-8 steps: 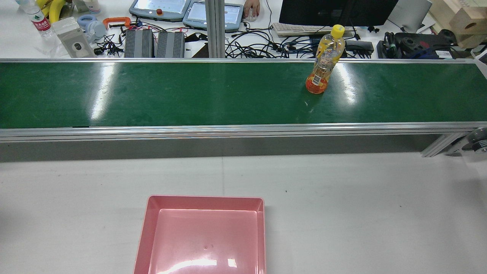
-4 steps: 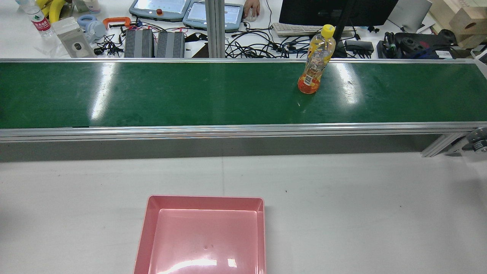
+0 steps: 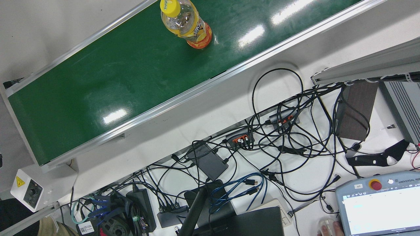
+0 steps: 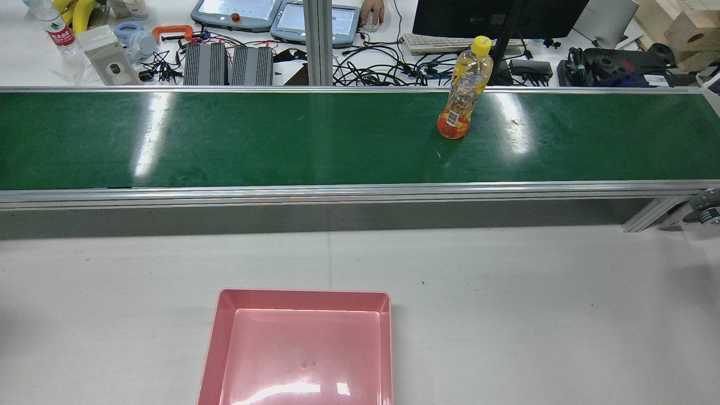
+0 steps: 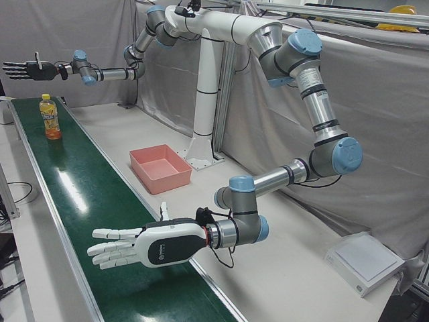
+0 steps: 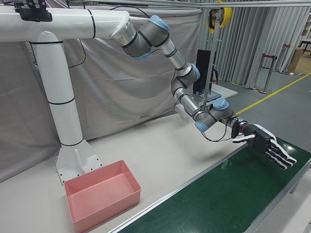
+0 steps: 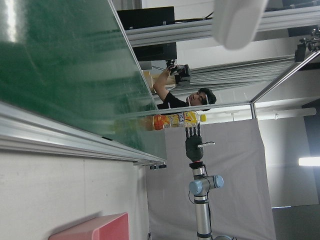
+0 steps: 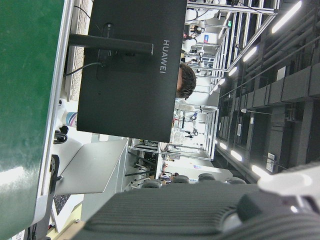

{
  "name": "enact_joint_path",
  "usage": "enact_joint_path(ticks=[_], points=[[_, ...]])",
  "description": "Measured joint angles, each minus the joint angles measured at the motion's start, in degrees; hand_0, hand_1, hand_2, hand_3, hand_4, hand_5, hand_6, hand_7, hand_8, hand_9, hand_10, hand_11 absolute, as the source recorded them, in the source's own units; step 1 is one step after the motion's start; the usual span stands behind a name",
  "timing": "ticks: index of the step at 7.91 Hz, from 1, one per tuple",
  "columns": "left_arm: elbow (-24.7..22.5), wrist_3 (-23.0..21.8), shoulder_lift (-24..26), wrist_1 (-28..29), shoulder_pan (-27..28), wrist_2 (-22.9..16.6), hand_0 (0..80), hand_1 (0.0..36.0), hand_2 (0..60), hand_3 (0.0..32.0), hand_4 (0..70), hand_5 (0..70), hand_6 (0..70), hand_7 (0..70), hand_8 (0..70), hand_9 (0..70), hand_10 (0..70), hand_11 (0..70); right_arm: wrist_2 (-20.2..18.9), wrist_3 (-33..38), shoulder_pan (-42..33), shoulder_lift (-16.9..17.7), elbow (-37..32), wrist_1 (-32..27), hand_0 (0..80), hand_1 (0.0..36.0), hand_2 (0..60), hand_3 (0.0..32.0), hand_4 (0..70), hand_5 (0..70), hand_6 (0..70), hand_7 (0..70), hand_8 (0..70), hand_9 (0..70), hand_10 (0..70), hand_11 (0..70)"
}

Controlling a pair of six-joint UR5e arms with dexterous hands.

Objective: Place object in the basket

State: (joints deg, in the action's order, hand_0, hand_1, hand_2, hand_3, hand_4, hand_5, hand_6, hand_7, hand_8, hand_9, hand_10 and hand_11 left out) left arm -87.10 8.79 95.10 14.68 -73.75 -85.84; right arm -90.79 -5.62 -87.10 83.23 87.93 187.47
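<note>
A clear bottle with a yellow cap and orange drink (image 4: 462, 90) stands upright on the green conveyor belt (image 4: 281, 140), right of centre in the rear view. It also shows in the front view (image 3: 187, 23), the left-front view (image 5: 48, 115) and the left hand view (image 7: 172, 120). The pink basket (image 4: 301, 349) sits empty on the white table, near the pedestal (image 5: 159, 168) (image 6: 102, 194). My left hand (image 5: 134, 245) is open over the near end of the belt, far from the bottle (image 6: 265, 145). My right hand (image 5: 20, 67) is open, raised beyond the bottle (image 7: 192, 145).
The belt has aluminium side rails (image 4: 360, 191). Behind it a desk holds cables, pendants (image 4: 236, 14), a keyboard and a monitor (image 8: 130, 70). A person sits beyond the belt (image 7: 192, 97). White table (image 4: 534, 315) surrounds the basket.
The bottle has moved left along the belt in the rear view, staying upright. The basket has not moved.
</note>
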Motion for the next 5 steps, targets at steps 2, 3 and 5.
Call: enact_joint_path(ticks=[2,3,5], points=[[0.0,0.03,0.0,0.0,-0.13,-0.01,80.0,7.6,0.0,0.0,9.5,7.8,0.0,0.1,0.0,0.0,2.6,6.2,0.03,0.0,0.0,0.0,-0.03,0.0,0.0,0.0,0.0,0.0,0.0,0.0,0.0,0.0,0.0,0.0,0.0,0.0],[0.0,0.06,0.0,0.0,-0.24,-0.02,80.0,7.4,0.0,0.0,9.6,7.8,0.0,0.0,0.1,0.0,2.2,5.6,0.02,0.0,0.0,0.0,-0.04,0.0,0.0,0.0,0.0,0.0,0.0,0.0,0.0,0.0,0.0,0.0,0.0,0.0],[-0.02,0.08,0.0,0.0,-0.38,0.03,80.0,7.8,0.0,0.0,9.6,8.0,0.1,0.1,0.2,0.0,2.6,6.2,0.0,0.0,0.0,0.0,-0.04,0.0,0.0,0.0,0.0,0.0,0.0,0.0,0.0,0.0,0.0,0.0,0.0,0.0]])
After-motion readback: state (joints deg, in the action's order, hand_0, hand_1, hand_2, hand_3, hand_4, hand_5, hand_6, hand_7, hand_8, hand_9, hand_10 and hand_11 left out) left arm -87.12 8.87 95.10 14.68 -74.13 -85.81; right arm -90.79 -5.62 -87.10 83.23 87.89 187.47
